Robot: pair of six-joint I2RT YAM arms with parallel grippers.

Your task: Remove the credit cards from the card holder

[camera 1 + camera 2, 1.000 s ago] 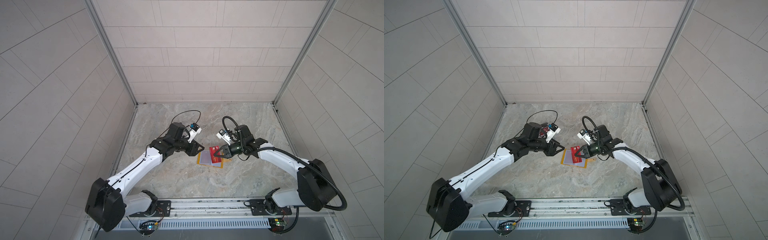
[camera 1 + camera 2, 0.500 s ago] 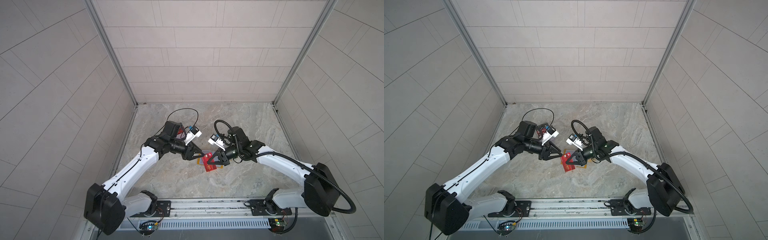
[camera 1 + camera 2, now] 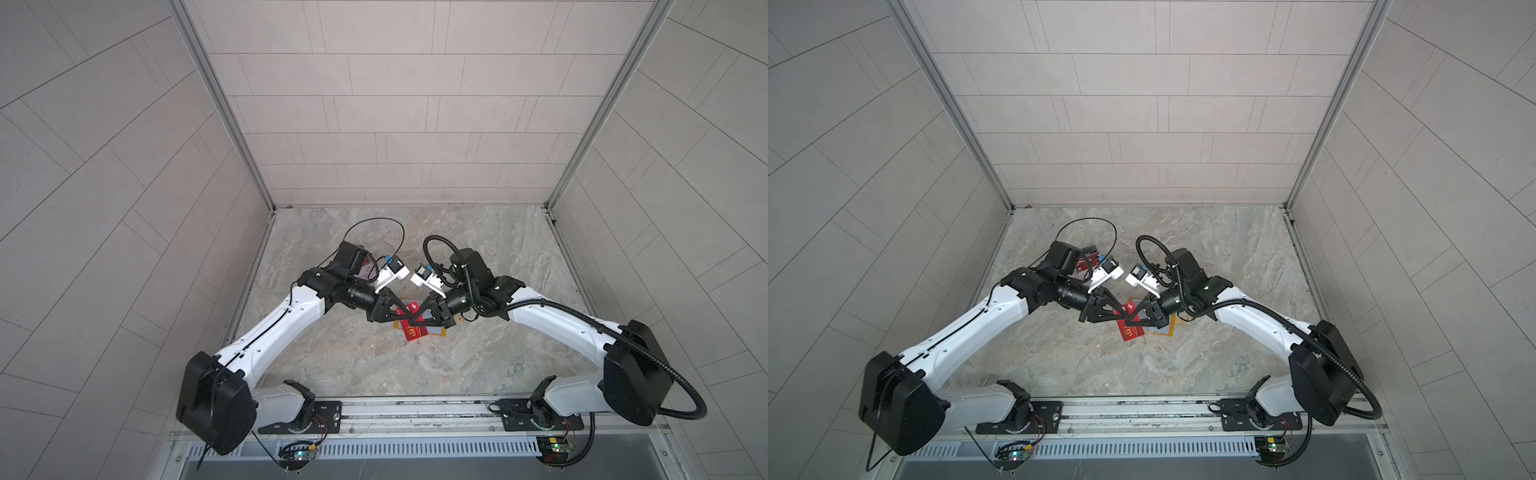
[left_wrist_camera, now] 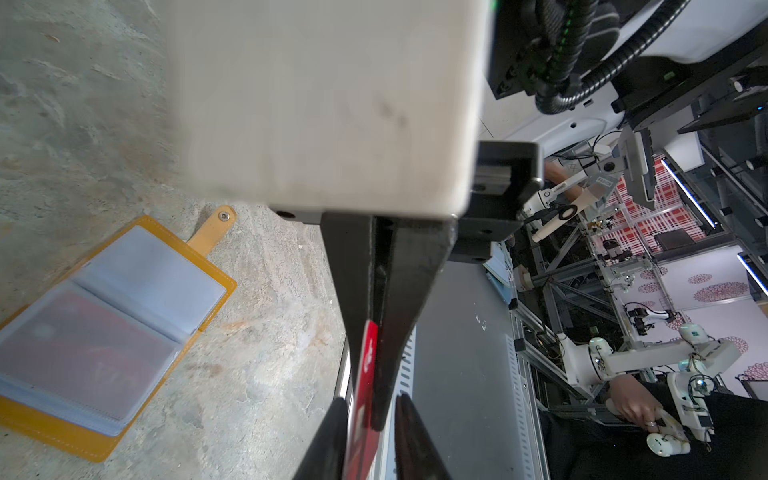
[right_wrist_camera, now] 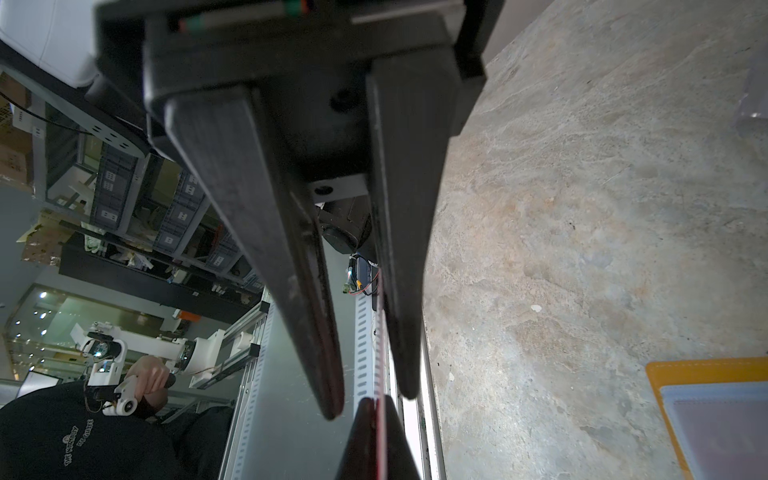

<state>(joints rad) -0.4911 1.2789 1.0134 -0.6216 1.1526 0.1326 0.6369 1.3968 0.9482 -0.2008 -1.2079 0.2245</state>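
Between both sets of jaws sat one red card (image 4: pixel 368 353); right gripper (image 3: pixel 411 323) pinched it, left gripper (image 3: pixel 402 319) looked mid-close; handover step, right should let go next.

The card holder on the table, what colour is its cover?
Mustard yellow; the card holder shows best in the left wrist view.

- Both top views: bright, even, diffuse light — soft shadows only, no glare; wide-angle bend in the wall tile lines toward the edges.
- Left wrist view: white housing (image 4: pixel 324 99) nearest the lens is a blur; floor beside the fingers sharp.
- Right wrist view: near fingers (image 5: pixel 257 208) dark and soft — room behind them clearly visible.
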